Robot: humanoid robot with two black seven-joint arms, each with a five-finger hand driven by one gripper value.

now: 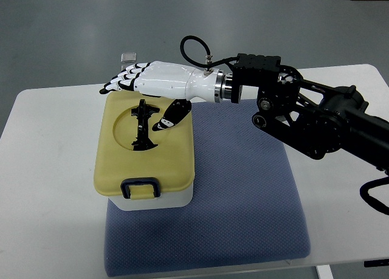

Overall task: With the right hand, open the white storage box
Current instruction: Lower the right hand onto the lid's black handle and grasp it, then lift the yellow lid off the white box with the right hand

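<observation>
Under my right hand of glossy white plastic, the box lid looks matt yellow plastic; below it, dimpled blue cloth mat.

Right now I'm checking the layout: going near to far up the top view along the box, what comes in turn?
Blue mat → black latch → yellow lid → black handle → right hand over the lid's far edge → small clear item beyond the white table's far edge.

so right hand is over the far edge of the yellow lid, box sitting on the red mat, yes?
Not quite: the mat is blue-grey, not red, as the top view shows. The rest holds: the right hand is over the far edge of the yellow lid, with the box sitting on the mat.
</observation>
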